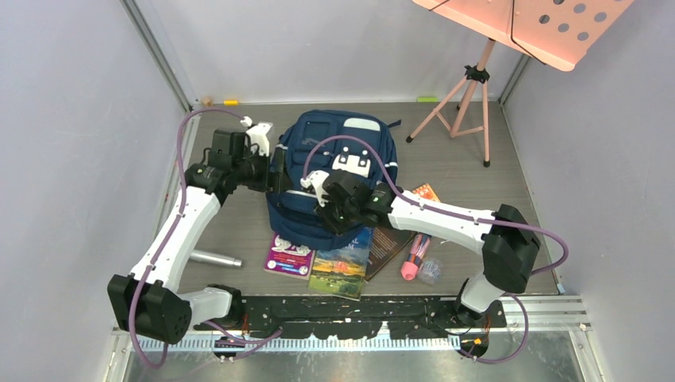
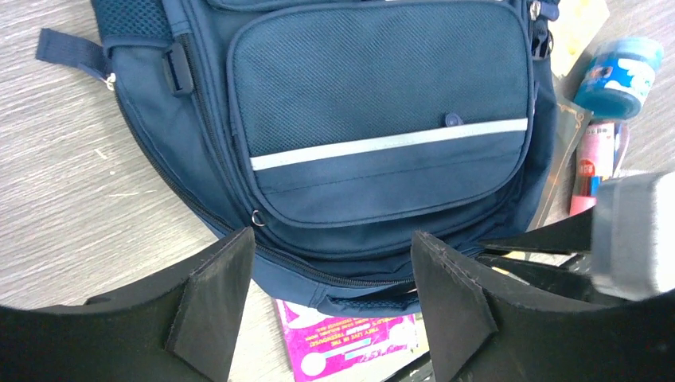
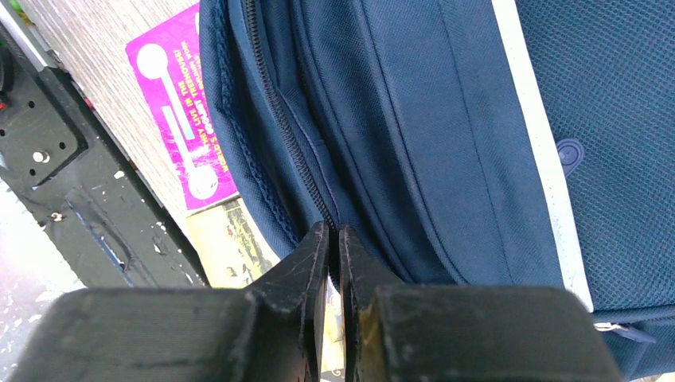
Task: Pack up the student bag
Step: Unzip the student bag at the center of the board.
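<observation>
The student bag [image 1: 342, 151], navy with pale stripes and a white patch, lies flat in the middle of the table. My left gripper [image 1: 276, 177] hovers at its left side. In the left wrist view it [image 2: 330, 298] is open over the bag [image 2: 382, 119], near the lower zipper seam, with nothing between the fingers. My right gripper [image 1: 325, 200] is over the bag's near edge. In the right wrist view its [image 3: 334, 235] jaws are pressed almost together, pinching the zipper line of the bag [image 3: 446, 119].
A magenta book [image 1: 288, 259] and a landscape-cover book [image 1: 341, 270] stick out from under the bag's near edge, with a brown book [image 1: 390, 239] to the right. A pink marker [image 1: 414, 263], a blue-capped jar [image 2: 621, 76] and a silver cylinder [image 1: 213, 259] lie nearby. A pink music stand [image 1: 477, 76] stands at back right.
</observation>
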Controlling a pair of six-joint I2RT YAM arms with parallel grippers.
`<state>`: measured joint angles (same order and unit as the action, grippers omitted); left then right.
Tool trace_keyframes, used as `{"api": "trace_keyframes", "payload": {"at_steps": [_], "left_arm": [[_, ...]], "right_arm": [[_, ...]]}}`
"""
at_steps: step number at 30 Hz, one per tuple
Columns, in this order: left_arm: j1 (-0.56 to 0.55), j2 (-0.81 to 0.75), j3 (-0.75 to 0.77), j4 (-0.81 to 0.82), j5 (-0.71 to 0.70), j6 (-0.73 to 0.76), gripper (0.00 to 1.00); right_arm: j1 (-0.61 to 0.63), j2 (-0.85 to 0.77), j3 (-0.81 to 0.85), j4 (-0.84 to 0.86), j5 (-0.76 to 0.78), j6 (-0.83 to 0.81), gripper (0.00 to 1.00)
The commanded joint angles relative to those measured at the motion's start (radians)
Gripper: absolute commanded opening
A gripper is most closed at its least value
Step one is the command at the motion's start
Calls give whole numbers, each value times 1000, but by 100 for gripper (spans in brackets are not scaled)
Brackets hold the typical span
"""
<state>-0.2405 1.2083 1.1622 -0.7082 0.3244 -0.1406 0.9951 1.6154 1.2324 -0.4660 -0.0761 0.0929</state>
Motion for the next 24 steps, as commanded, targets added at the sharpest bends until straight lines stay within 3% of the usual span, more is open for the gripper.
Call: {"api": "trace_keyframes", "payload": {"at_steps": [1,12,24], "left_arm": [[-53,-40,-18,24,38,77,74],[-221,-34,-79,45,159,185,75],[-286,32,-98,54,174,198,78]], "right_arm": [[-14,-113,2,45,-13,30,14],[-68,-182,-66,127,-92,84,13],[-94,-220,-122,194,-154,118,13]]}}
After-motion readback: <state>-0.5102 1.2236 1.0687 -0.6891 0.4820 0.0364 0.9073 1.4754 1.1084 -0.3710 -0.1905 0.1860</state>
